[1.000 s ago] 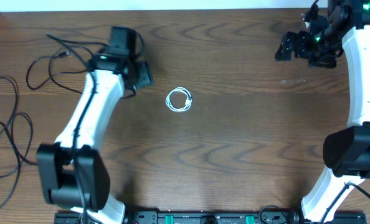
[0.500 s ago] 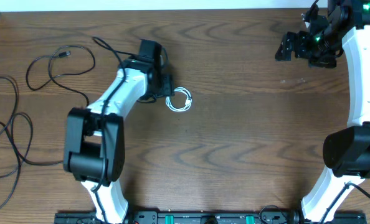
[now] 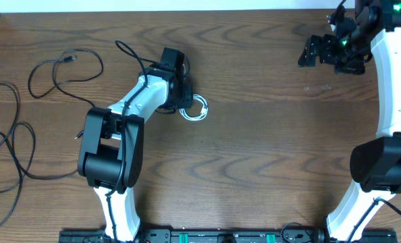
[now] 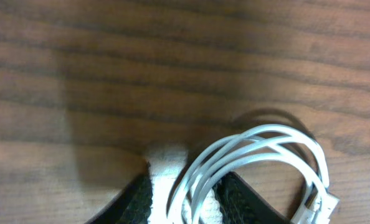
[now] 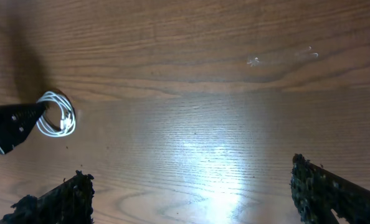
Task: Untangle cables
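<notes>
The short white cable (image 3: 196, 109) lies coiled on the wooden table just left of centre. My left gripper (image 3: 186, 101) is at the coil's left edge. In the left wrist view its black fingers (image 4: 235, 198) have several white strands (image 4: 266, 140) between them, and the gripper (image 4: 194, 205) is closing on the coil. Long black cables (image 3: 57, 75) loop loosely at the far left, with more (image 3: 11, 143) by the table's left edge. My right gripper (image 3: 308, 52) hovers at the far right, open and empty (image 5: 191, 199). The white coil (image 5: 57, 116) shows far off in its view.
The wooden table (image 3: 268, 148) runs between the two arms. The right arm's white link (image 3: 389, 88) stands along the right edge. A thin black cord (image 3: 129, 51) arcs behind the left wrist.
The left arm swung right from the black cables to the white coil, and its jaws are closing onto the coil's strands. The right arm has not moved.
</notes>
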